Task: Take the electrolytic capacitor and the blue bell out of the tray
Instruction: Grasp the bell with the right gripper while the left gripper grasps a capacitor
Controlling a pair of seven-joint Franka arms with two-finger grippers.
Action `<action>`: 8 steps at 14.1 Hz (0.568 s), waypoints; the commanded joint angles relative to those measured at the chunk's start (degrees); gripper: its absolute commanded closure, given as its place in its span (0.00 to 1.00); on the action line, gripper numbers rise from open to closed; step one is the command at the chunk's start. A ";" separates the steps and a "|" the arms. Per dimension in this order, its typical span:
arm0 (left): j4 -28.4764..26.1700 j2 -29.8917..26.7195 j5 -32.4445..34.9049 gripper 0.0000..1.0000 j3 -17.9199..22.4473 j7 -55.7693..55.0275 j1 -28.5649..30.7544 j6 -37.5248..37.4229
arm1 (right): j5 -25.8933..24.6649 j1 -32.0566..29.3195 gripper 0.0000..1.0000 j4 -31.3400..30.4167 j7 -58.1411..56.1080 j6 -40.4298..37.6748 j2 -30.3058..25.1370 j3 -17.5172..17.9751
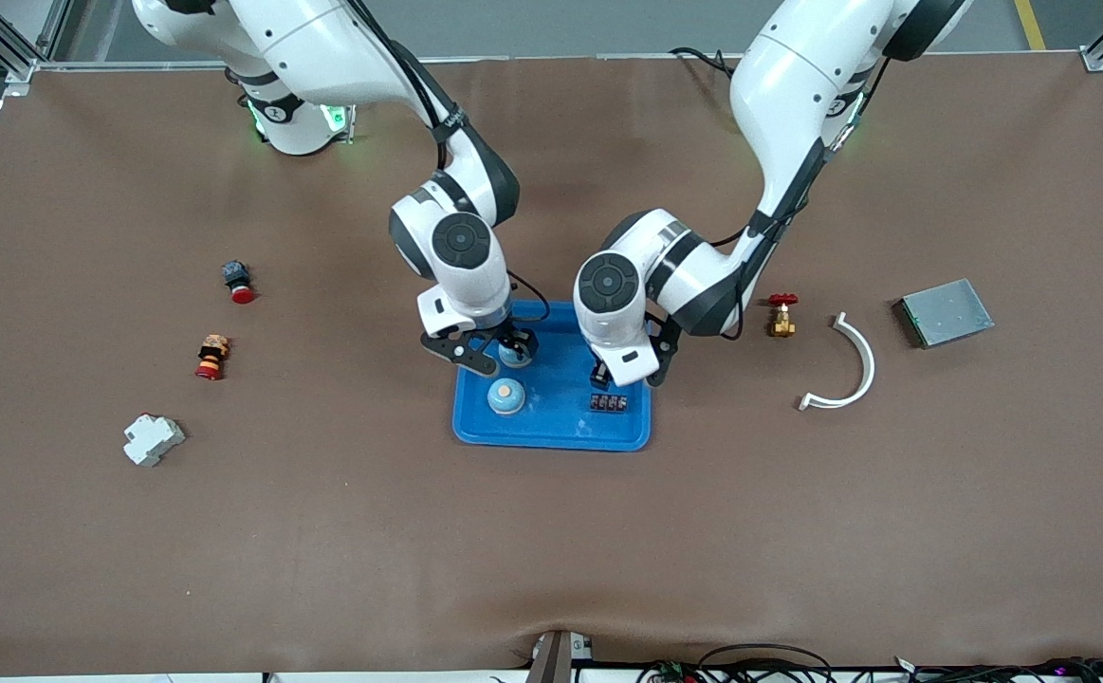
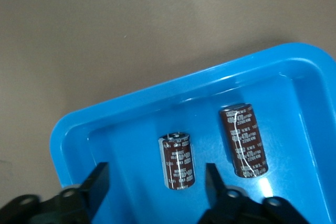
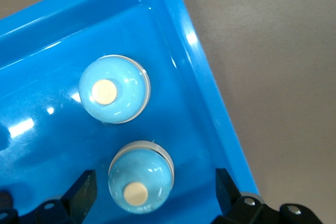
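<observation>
A blue tray lies mid-table. Two dark brown capacitors lie in it at the left arm's end. One capacitor lies below the spread fingers of my left gripper; the other capacitor lies beside it. Two light blue bells stand at the right arm's end of the tray. My right gripper is open above one bell without touching it. The second bell stands free, nearer to the front camera.
Toward the left arm's end lie a red-handled brass valve, a white curved strip and a grey metal box. Toward the right arm's end lie two red-capped buttons and a white block.
</observation>
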 commanded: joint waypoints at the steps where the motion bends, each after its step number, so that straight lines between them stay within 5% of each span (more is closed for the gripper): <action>1: 1.08 1.49 -1.96 0.32 0.50 -2.19 0.32 2.53 | -1.47 0.85 0.00 2.79 2.22 0.64 2.56 -0.81; 8: 0.82 4.92 -2.41 0.36 0.59 -6.15 0.41 7.55 | -1.38 2.17 0.00 2.88 3.80 2.58 4.75 -0.81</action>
